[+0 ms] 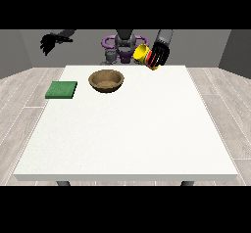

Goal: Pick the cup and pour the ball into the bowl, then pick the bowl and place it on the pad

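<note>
Hand at view's right (158, 56) has fingers curled round yellow cup (142, 54), cup tilted, held above table's (127, 139) far edge, right of brown bowl (106, 80). Green pad (62, 90) at far left. Hand at view's left (50, 42) raised, fingers unclear – cannot tell

Bowl (106, 80), upper centre: brown, wood-like, matt, slightly grainy inside. Cup (142, 54), upper right of centre: yellow, smooth, plastic-looking, w/ red band outside. Pad (62, 90), left: green, flat matt. Table (127, 129): white, matt, finely speckled. Floor (19, 114), at the edges: pale wood-look planks.
</note>
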